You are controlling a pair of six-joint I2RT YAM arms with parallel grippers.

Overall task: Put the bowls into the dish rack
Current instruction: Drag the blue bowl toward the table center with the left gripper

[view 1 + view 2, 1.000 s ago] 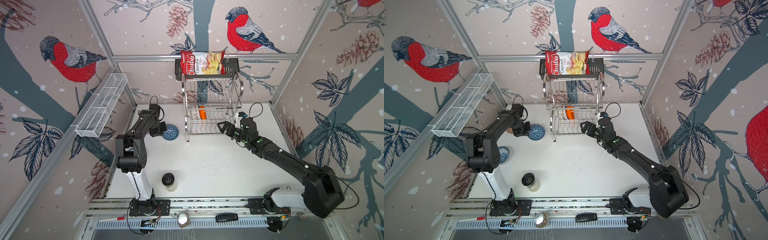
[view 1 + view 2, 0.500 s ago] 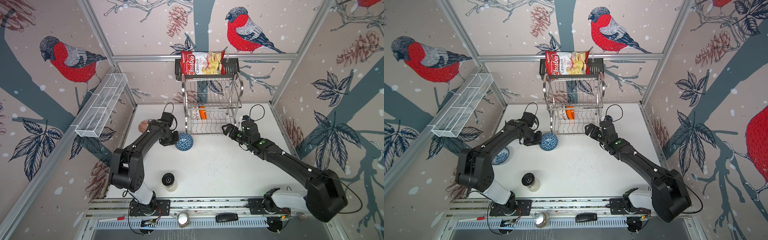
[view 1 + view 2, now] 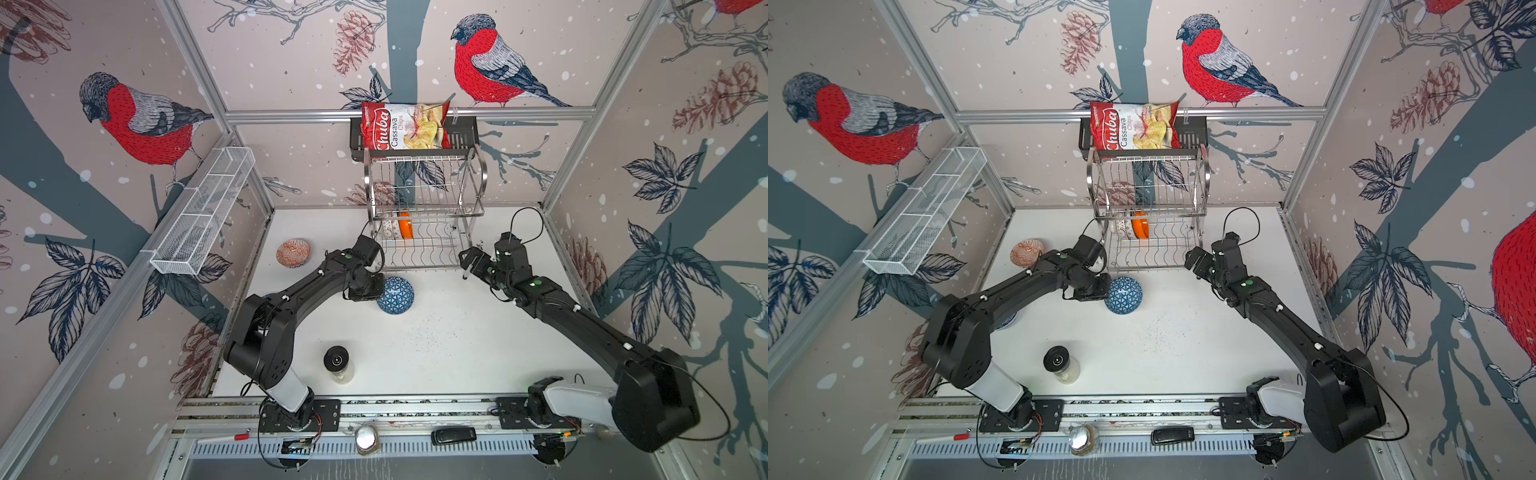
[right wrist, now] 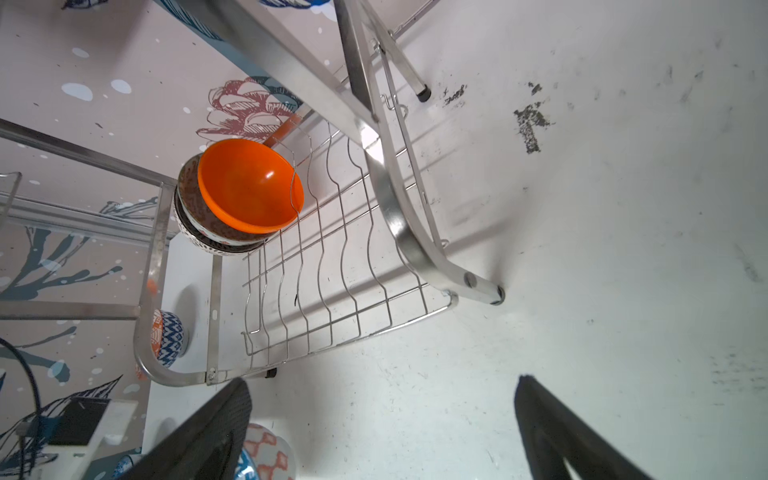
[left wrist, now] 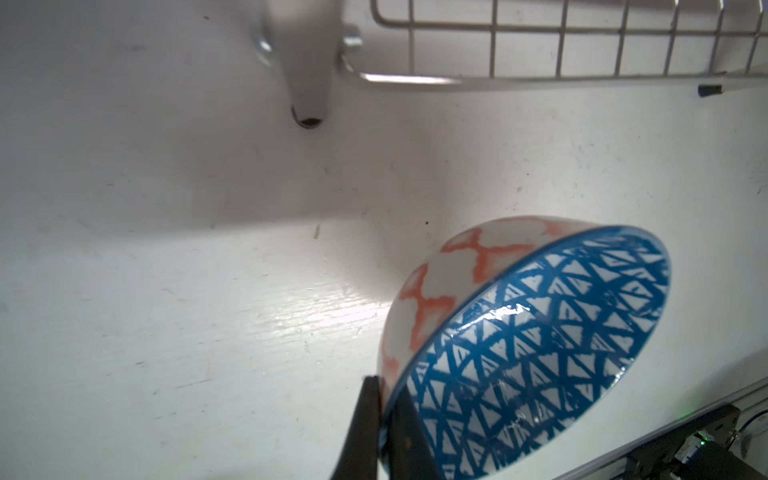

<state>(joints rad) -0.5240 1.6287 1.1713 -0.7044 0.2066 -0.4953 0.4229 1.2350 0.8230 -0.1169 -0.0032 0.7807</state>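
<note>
Blue triangle-patterned bowl (image 5: 540, 353), orange-latticed white outside, tilted, in left tool (image 5: 384, 395)

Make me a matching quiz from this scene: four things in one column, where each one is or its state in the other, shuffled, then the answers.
1. blue triangle bowl
2. plain orange bowl
3. red-orange patterned bowl
4. right gripper

A. open, holding nothing
B. resting on the table by the side wall
C. gripped at its rim by the left gripper
D. in the dish rack, lower tier

Pairs: 1-C, 2-D, 3-B, 4-A
</note>
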